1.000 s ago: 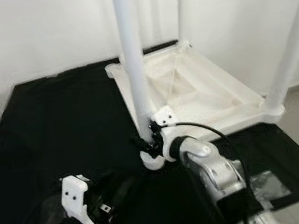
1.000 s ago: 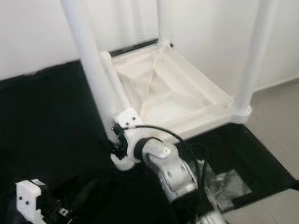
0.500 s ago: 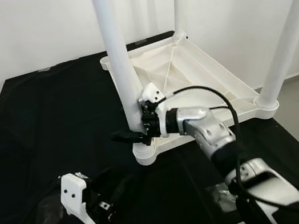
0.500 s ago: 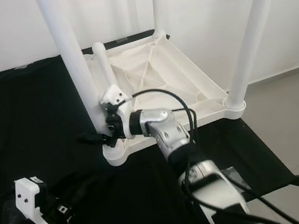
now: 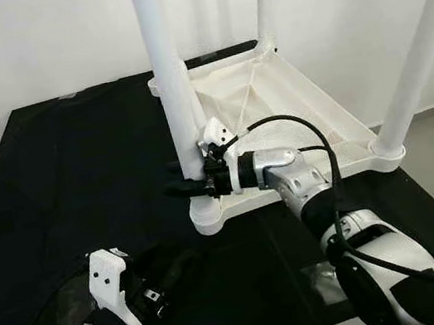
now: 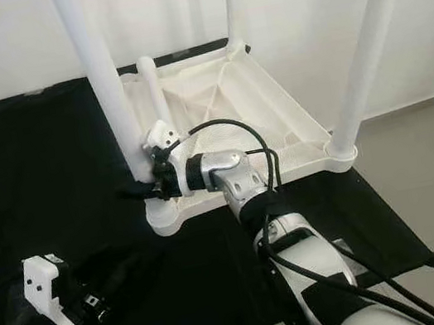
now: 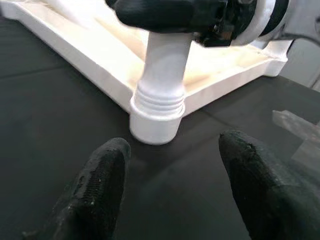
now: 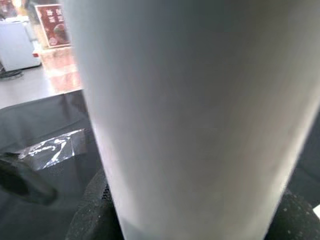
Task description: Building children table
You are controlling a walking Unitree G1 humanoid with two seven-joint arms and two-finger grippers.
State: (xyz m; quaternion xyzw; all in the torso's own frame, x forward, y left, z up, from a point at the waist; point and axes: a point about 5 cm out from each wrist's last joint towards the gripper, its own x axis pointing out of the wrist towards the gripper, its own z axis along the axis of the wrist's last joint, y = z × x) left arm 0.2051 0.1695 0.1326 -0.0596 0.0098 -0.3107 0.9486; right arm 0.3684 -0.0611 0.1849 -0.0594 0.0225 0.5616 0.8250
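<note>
Children's table top (image 5: 291, 107) lies inverted on the black surface (image 5: 77, 179), legs pointing up. Right gripper (image 5: 192, 185) has its fingers clamped around the near leg (image 5: 169, 78) just above its corner socket (image 7: 156, 120), apparently to seat or twist it home. Left gripper (image 7: 170, 185) waits at 7 o'clock, fingers spread, aimed at that socket.

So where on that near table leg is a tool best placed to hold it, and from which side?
Low on the near table leg, just above its threaded collar, coming in level from the side as the right tool does now. The leg is a smooth upright round tube, so two fingers can straddle it; gripping low stays close to the corner socket.
</note>
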